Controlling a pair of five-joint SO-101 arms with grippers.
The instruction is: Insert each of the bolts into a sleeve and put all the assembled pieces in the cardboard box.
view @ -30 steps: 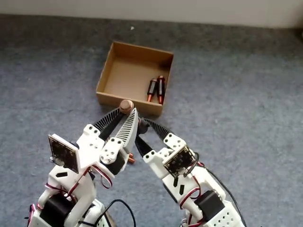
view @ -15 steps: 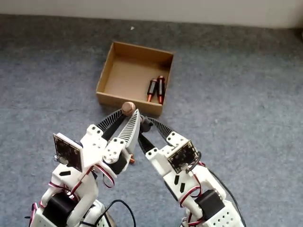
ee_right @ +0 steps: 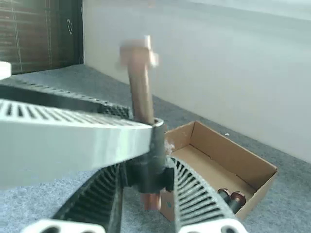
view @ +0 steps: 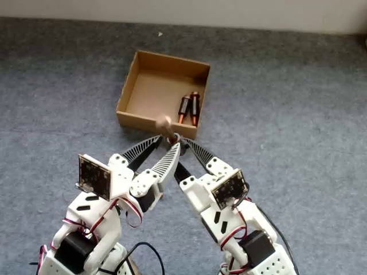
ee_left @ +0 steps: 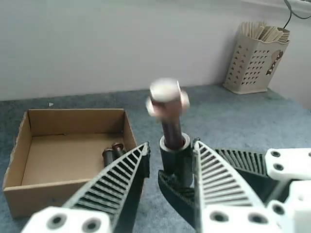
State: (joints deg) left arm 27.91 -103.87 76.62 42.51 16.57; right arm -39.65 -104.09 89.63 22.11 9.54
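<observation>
A copper bolt (view: 164, 123) stands upright in a black sleeve (ee_left: 174, 155), its head (ee_left: 165, 94) well above the sleeve and its tip (ee_right: 150, 201) poking out below. My right gripper (ee_right: 146, 167) is shut on the sleeve (ee_right: 154, 160). My left gripper (ee_left: 170, 145) is open, one finger on each side of the sleeve's top and clear of the bolt shaft. Both grippers meet just in front of the cardboard box (view: 127, 94), near its front wall. Two assembled pieces (view: 189, 107) lie side by side in the box's right part.
Grey carpet surrounds the box on all sides. A cream perforated holder (ee_left: 255, 60) with sticks stands far off by the wall. The box's left half (ee_left: 58, 160) is bare cardboard.
Both arms have stayed near the box's front wall, the left one moving down and the right one slightly up. The left gripper's fingertips, which were at the bolt head, now sit lower beside the sleeve.
</observation>
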